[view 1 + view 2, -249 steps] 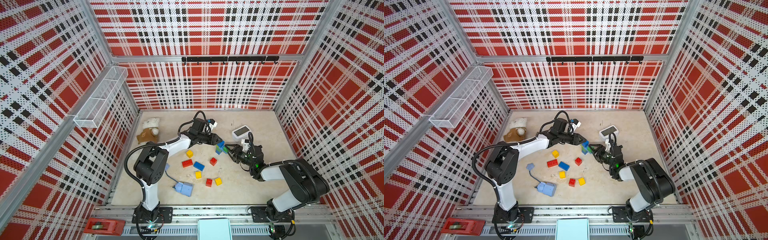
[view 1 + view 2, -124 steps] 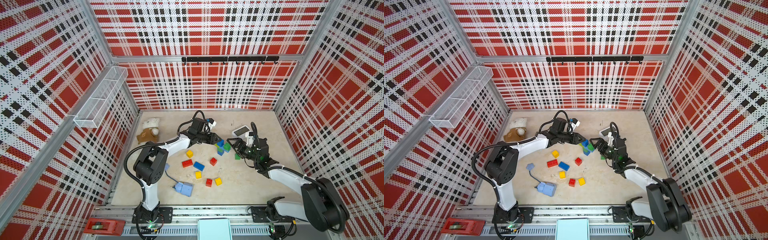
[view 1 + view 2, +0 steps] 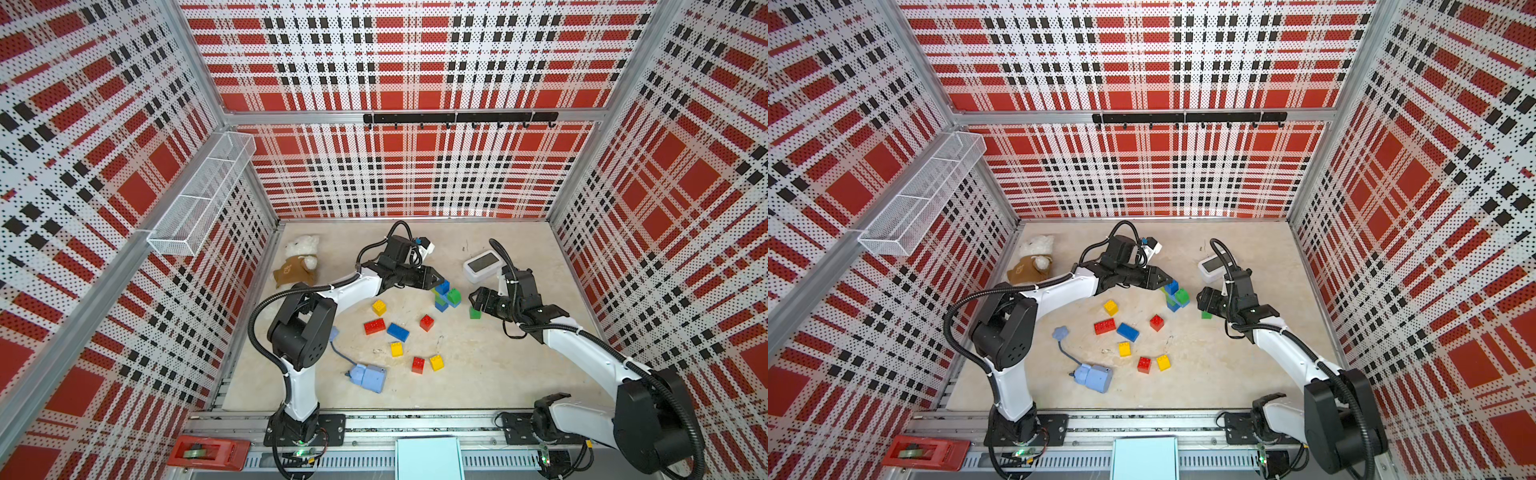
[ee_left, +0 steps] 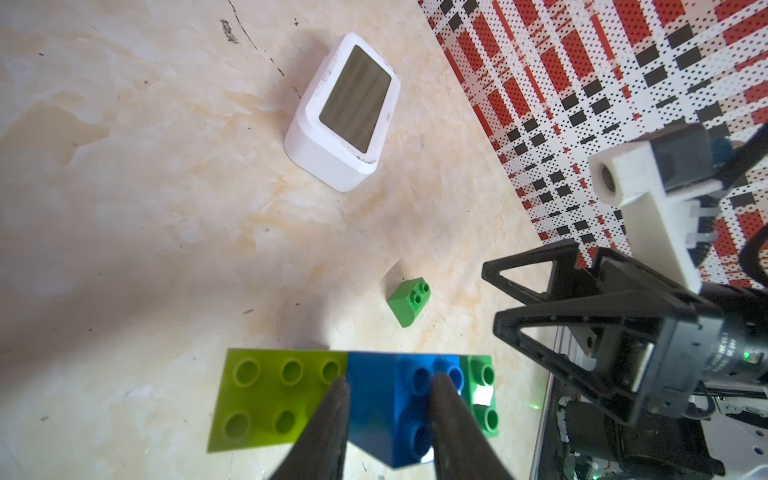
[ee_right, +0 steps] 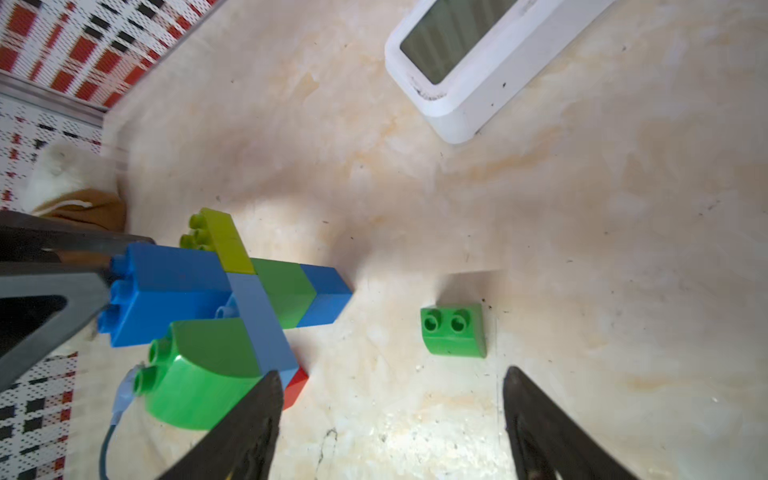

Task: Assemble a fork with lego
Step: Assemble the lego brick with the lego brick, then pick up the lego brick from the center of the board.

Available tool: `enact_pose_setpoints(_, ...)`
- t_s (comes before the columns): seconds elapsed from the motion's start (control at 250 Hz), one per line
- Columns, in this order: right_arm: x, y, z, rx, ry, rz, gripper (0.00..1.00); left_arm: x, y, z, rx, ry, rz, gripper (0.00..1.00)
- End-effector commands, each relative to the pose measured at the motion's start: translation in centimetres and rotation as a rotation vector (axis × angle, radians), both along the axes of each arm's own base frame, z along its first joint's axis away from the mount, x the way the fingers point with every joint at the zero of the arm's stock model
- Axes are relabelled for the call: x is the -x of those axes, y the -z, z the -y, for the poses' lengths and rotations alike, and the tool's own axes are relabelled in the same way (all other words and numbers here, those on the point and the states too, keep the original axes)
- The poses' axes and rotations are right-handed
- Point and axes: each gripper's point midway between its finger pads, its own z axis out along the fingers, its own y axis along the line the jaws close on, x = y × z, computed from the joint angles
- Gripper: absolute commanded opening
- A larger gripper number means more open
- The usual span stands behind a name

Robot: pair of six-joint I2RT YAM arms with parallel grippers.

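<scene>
My left gripper [image 3: 438,282] [image 4: 390,380] is shut on the blue brick [image 4: 390,399] of a joined lego assembly [image 3: 445,296] [image 5: 232,291]. The assembly is made of blue, lime, green and light-blue bricks and hangs just above the table. A small green brick [image 3: 475,313] [image 5: 455,332] lies loose on the table to its right. My right gripper [image 3: 473,300] [image 5: 390,374] stands open just short of that brick, with nothing between its fingers. Several loose lego bricks lie nearer the front: yellow [image 3: 379,307], red [image 3: 374,326], blue [image 3: 398,331] and others.
A white device with a screen [image 3: 482,266] sits behind my right gripper. At the back left lies a plush toy [image 3: 301,262]. A pale-blue box with a cord [image 3: 368,377] is at the front left. On the left wall hangs a wire basket [image 3: 203,195].
My right arm has pulled back to the right, away from the assembly, and its jaws have opened. The small green brick now lies on the table. The left gripper has stayed still.
</scene>
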Motion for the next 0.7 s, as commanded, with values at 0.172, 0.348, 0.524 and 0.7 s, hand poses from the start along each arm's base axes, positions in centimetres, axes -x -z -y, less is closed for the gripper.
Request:
enact_pose_setpoints(0.172, 0.3, 2.5, 0.2, 0.161, -0.045, -0.09, 0.77, 0.5, 0.3, 0.4, -0.027, 0.016, -0.016, 0.36)
enact_pose_setpoints(0.348, -0.2, 3.9, 0.1, 0.174, -0.044, -0.105, 0.72, 0.7, 0.3, 0.5, -0.028, 0.022, -0.015, 0.36)
enact_pose_setpoints(0.524, -1.1, 4.7, -0.2, 0.181, -0.043, -0.109, 0.66, 0.9, 0.1, 0.8, -0.024, 0.033, -0.015, 0.36)
enact_pose_setpoints(0.7, -1.4, 5.5, -0.1, 0.199, -0.036, -0.12, 0.61, 0.9, 0.1, 0.9, -0.024, 0.036, -0.016, 0.37)
